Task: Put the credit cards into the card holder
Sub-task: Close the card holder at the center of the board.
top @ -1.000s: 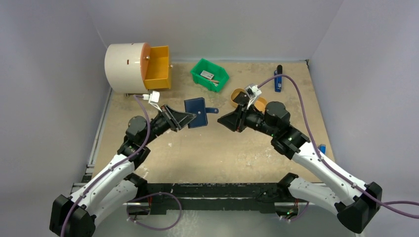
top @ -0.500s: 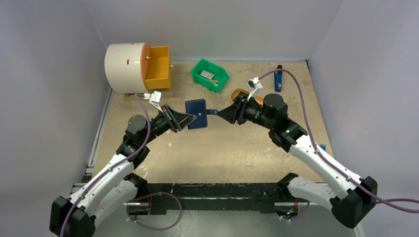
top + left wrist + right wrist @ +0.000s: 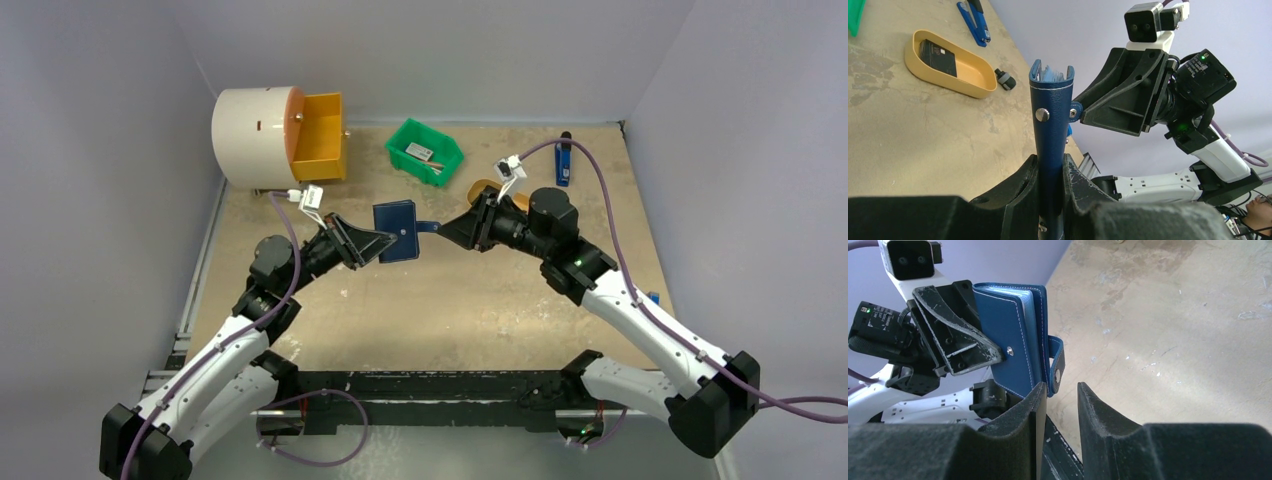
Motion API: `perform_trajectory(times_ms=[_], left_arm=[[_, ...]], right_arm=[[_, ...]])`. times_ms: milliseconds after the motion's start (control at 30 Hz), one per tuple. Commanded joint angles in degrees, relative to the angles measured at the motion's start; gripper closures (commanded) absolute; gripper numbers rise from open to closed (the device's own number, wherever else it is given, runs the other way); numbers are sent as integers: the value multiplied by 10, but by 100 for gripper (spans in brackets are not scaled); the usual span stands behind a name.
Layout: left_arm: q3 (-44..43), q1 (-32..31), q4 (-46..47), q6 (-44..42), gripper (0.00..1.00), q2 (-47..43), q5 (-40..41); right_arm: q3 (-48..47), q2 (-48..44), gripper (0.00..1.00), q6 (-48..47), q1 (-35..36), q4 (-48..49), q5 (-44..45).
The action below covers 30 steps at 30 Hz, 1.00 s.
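Above mid-counter (image 3: 450, 300), left pincer (image 3: 372, 243) is clamped on the navy card holder (image 3: 398, 231), held clear of the surface with its snap tab (image 3: 429, 226) sticking out toward the right arm. Right pincer (image 3: 449, 232) is parted with the tab right at its mouth, not pinched as far as I can see. A second ago it sat clear of the tab; holder hasn't moved.

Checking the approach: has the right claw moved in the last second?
Yes. The right claw has moved up the top view toward the green bin, closing on the card holder.
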State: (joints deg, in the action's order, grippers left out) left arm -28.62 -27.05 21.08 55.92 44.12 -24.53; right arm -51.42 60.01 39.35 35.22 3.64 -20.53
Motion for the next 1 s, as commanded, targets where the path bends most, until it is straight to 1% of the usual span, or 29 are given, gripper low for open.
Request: perform_trajectory(times_ms=[0,433,967], left_arm=[[-18,2,30,-2,100,-11,-6],[-16,2,38,2,100,-5,-8],[-15,2,39,3,100,-1,-8]], right_arm=[[-21,2,69,9,-1,33,-16],[-27,7,70,10,-2,41,-13],[-31,15,82,7,-5,46,-30]])
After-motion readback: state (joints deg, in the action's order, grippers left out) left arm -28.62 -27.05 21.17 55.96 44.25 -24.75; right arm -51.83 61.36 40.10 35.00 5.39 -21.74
